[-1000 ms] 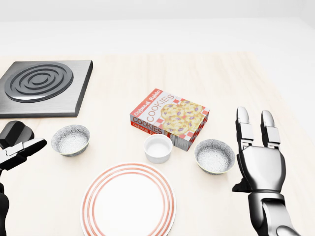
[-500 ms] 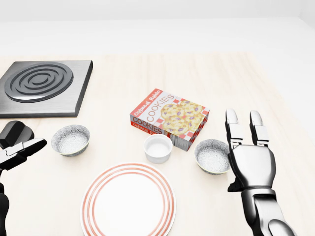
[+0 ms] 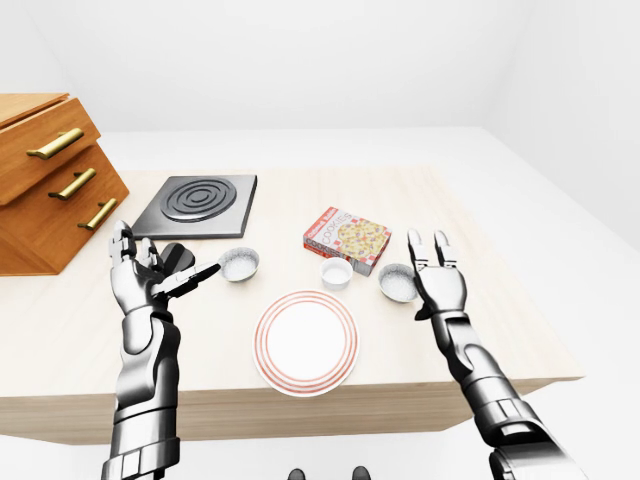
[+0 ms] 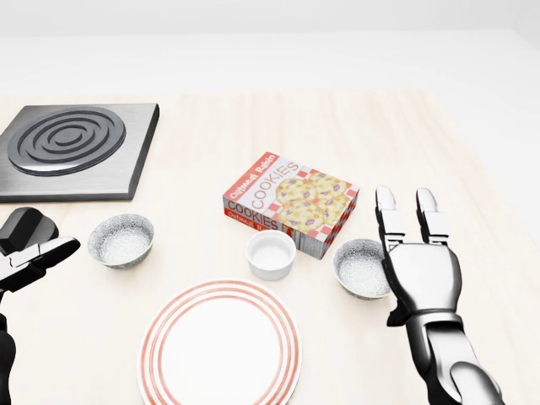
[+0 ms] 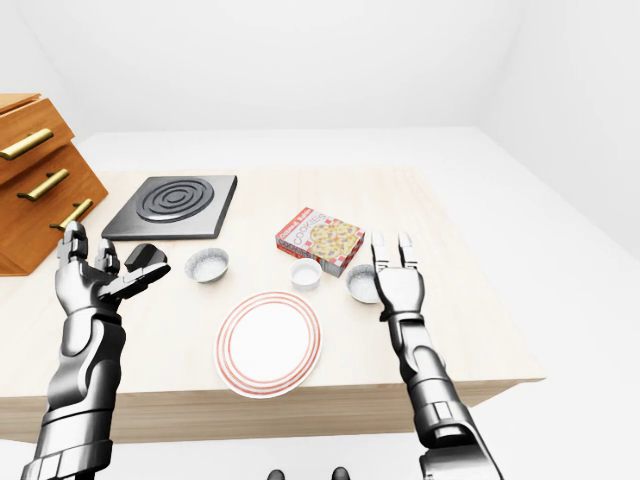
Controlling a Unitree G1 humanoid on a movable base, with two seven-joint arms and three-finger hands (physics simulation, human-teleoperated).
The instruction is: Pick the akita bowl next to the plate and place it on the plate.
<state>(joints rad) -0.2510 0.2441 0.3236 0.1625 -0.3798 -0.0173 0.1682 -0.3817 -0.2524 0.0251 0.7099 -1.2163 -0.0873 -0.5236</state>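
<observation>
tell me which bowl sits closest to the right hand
The speckled bowl at the head view's right, right beside the right hand. The other speckled bowl sits far left, and the plain white cup stands between them.

Akita bowl (image 4: 359, 270) speckled grey, upright, up-right of plate (image 4: 219, 354); plate white, red-ringed, flat.

Worktop (image 4: 422, 143), head view: plate (image 4: 219, 348) bottom centre; ramekin (image 4: 271, 255) above it; cookie box (image 4: 291, 202) above that; akita bowl (image 4: 361, 268) right of ramekin, beside my right fingers (image 4: 386, 213); second bowl (image 4: 121, 240) left; hob (image 4: 72, 148) top left.
</observation>
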